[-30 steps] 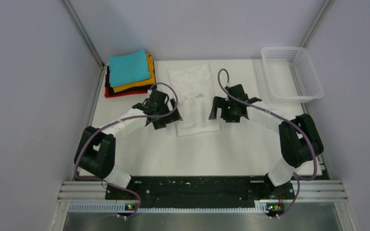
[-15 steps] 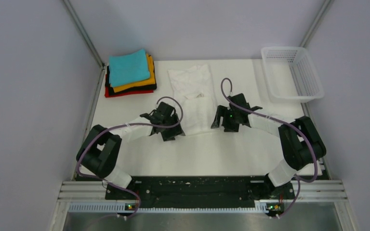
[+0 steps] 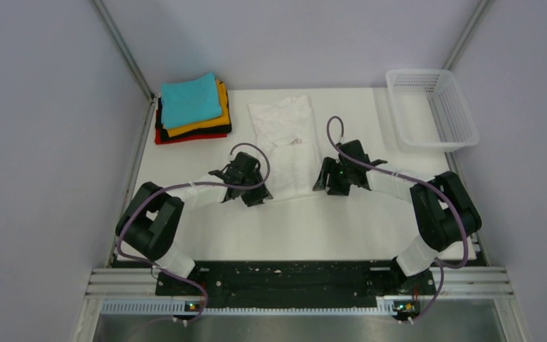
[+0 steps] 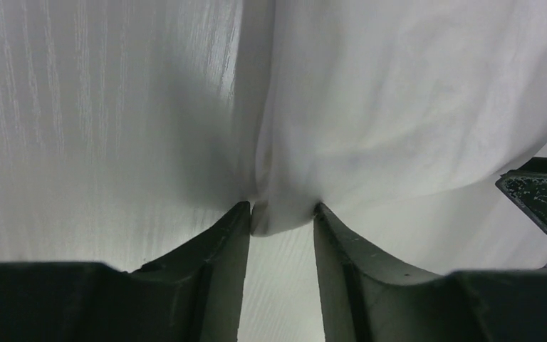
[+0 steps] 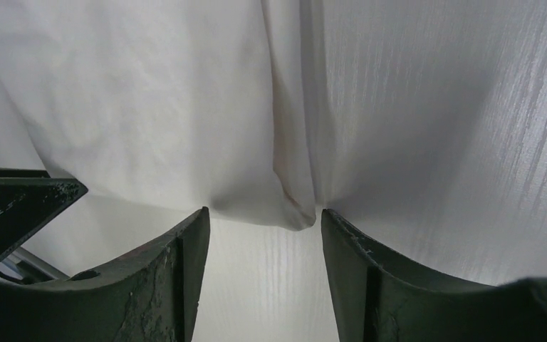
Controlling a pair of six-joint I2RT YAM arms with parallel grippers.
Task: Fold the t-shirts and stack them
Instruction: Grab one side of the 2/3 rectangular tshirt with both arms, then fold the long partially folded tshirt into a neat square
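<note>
Here the white t-shirt (image 3: 283, 142) lies spread lengthwise on the worktop (image 3: 313, 228), right of the folded stack (image 3: 191, 107) — teal on top — at the far left corner. The left pincer (image 4: 282, 214) and the right pincer (image 5: 263, 217) each stand partly apart astride a near hem corner, cloth bunched between the fingertips, not clamped.
</note>
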